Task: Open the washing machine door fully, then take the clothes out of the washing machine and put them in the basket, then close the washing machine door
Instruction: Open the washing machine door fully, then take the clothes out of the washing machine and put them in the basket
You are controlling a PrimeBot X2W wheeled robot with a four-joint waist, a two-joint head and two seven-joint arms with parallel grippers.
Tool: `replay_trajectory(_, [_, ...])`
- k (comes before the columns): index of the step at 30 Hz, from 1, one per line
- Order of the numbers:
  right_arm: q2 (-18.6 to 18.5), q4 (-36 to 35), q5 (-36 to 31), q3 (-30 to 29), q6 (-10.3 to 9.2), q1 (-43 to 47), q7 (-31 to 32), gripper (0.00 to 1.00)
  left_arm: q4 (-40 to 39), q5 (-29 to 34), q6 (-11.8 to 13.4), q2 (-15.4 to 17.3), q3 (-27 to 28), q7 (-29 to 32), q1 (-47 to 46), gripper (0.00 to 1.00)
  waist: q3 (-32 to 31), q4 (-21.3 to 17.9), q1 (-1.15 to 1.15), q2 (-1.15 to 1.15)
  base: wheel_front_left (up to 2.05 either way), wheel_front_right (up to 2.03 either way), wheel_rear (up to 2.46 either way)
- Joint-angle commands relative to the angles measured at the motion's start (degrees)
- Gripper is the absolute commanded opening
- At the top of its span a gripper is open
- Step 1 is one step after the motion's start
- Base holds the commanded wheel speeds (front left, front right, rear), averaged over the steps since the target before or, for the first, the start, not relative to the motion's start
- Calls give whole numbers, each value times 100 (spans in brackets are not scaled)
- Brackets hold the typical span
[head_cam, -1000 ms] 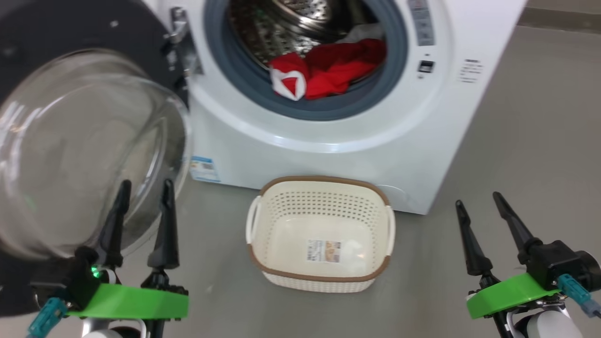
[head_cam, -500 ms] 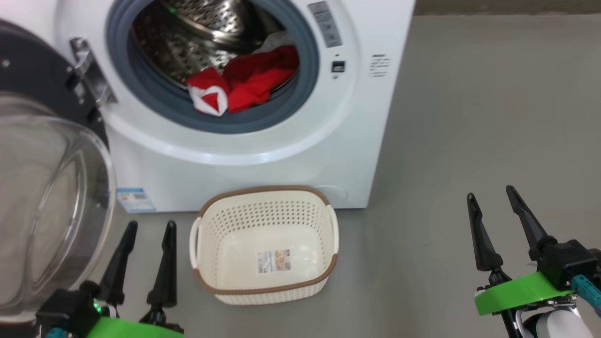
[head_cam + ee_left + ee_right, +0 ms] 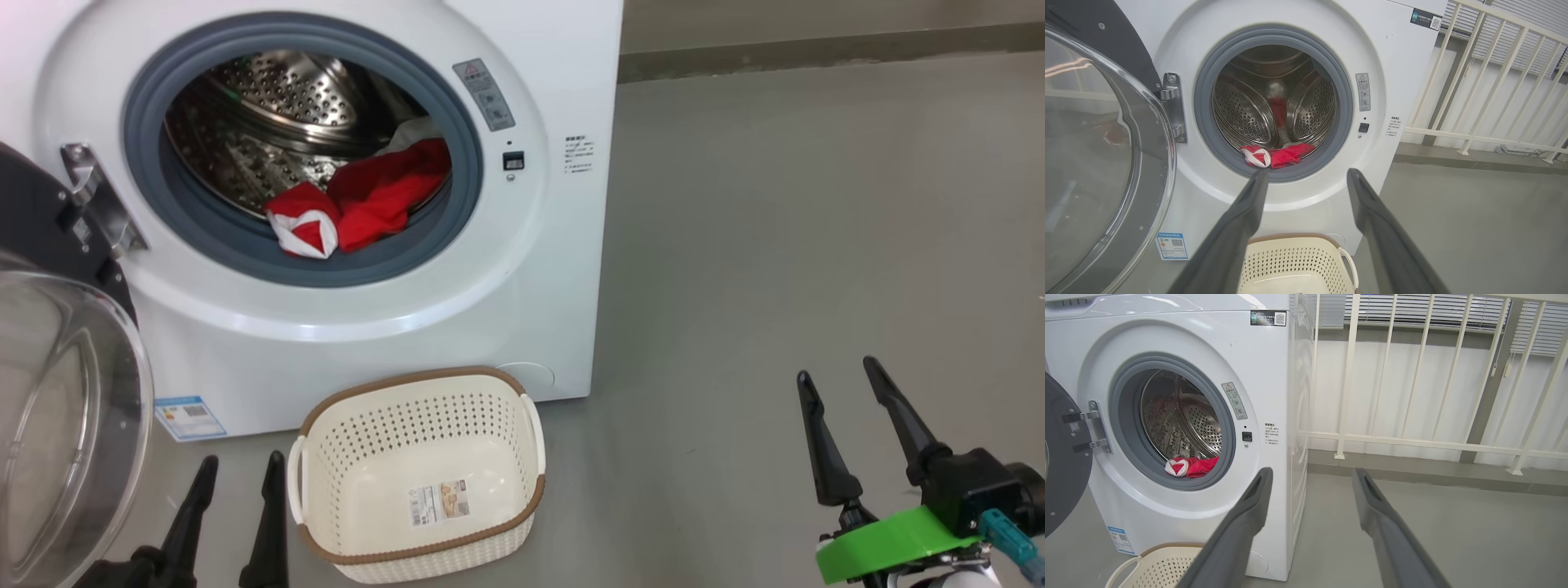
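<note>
Camera motion accounts for most of the change: the head view has swung, so the washing machine (image 3: pixel 563 269) now sits toward the left and bare floor (image 3: pixel 775 204) takes the right. The machine itself does not seem to have moved. The washing machine door (image 3: pixel 65 408) hangs wide open at the near left, and its glass bowl now stands clear of the left claw, which a second ago overlapped it. I judge that the opening step is done and unloading comes next.

The basket (image 3: pixel 416 425) stands as before on the floor just in front of the machine, below the opening, with nothing in it but its paper label. The clothes (image 3: pixel 375 196) lie unchanged, a red heap with white trim at the near lip of the drum (image 3: pixel 269 90), resting against the grey rubber ring (image 3: pixel 457 229). The right claw (image 3: pixel 838 369) hovers at the near right, well apart from everything, its fingers spread and holding nothing. The left claw (image 3: pixel 241 465), lower in the view than before, is near the basket's left handle, also spread and holding nothing.

The door's left side is cut off, so its full swing cannot be read. A pale piece behind the red heap is mostly hidden. The left claw's base is out of frame. The printed labels are too small to read.
</note>
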Motion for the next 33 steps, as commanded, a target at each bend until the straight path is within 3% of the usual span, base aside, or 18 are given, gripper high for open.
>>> replay_trajectory(1, [-36, -159, -24, 159, 26, -42, -68, 100, -91, 65, 38, 122, 247, -80, -71, 100, -42, -47, 0, 0, 0, 0, 0])
replay_trajectory(20, [-36, -186, -16, 158, 26, 23, -69, 100, -10, 152, 142, 130, 231, -81, -15, 100, -5, 19, 0, 0, 8, -8, 0])
replay_trajectory(33, [-36, -164, 7, 172, 26, 8, -69, 100, -114, 141, 142, 184, 184, -77, -87, 100, 27, 48, 0, 0, 150, -150, 0])
